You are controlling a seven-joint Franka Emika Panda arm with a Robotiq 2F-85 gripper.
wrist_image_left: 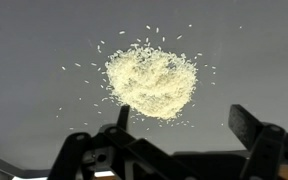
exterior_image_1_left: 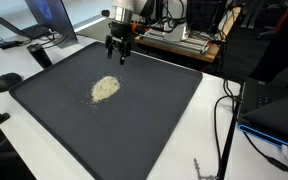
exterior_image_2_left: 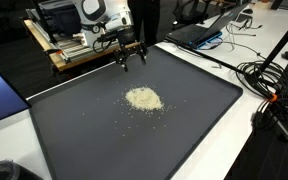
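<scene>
wrist view: a pile of pale grains [wrist_image_left: 151,82] is seen just past the fingertips, on a dark mat [wrist_image_left: 34,50]; two dark fingers [wrist_image_left: 122,118] are shown at the lower edge of the picture.
hand state: the hand [wrist_image_left: 181,115] is spread wide; nothing is pinched or carried between the fingers.
hand position: in both exterior views the hand [exterior_image_1_left: 117,52] [exterior_image_2_left: 130,60] is hung over the far edge of the mat [exterior_image_1_left: 154,120] [exterior_image_2_left: 184,130], fingers pointed down and kept clear of the surface.
pile position: the pile [exterior_image_1_left: 105,88] [exterior_image_2_left: 143,98] is found ahead of the hand and below it, near but apart, about the middle of the mat; no contact is made.
pile look: a low, roughly round mound is formed, cream to pale yellow, dense at the centre and thinner at the rim; single grains are strewn around it, more of them on the side away from the hand.
pile handling: the grains are judged loose and light, easily scattered by a push and poorly suited to a plain pinch.
step in hand: an approach is judged to be under way, with the pile framed between the fingers and not yet touched.
next move: a forward and downward travel would be called for, slow near the mat, so that the fingertips are brought to the rim of the mound without the grains being flicked outward.
beneath the hand: the mat is carried by a white desk [exterior_image_1_left: 212,130] [exterior_image_2_left: 246,150].
behind the hand: a wooden frame [exterior_image_2_left: 69,52] with gear is seen.
</scene>
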